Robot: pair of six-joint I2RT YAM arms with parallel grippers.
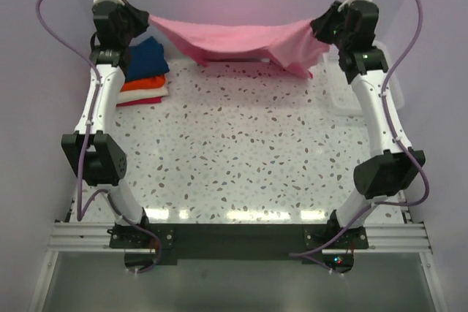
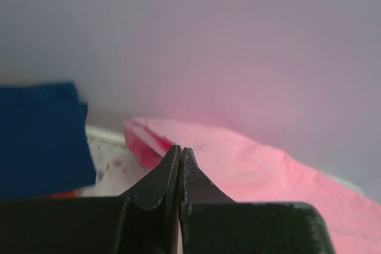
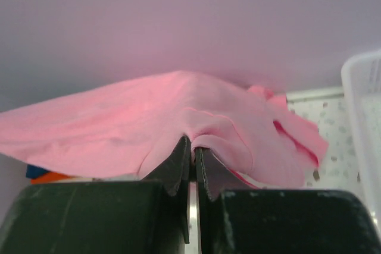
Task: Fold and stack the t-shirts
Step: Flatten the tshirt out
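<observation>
The left gripper (image 1: 148,18) and right gripper (image 1: 316,28) are pinching a light pink cloth t-shirt (image 1: 234,40) aloft.
A folded navy-topped shirt stack (image 1: 146,71) is sitting near the left arm.

- Left arm (image 1: 102,104): base near left, elbow bent outward, forearm reaching to the far left, wrist raised.
- Left gripper (image 1: 145,18): jaws pressed together, pinching the left end of the light pink t-shirt (image 1: 234,40).
- Right arm (image 1: 376,107): mirrored pose, reaching far right.
- Right gripper (image 1: 320,28): jaws closed on the right end, cloth bunched between the tips.

Speckled table (image 1: 241,158), white basket (image 3: 360,105)
</observation>
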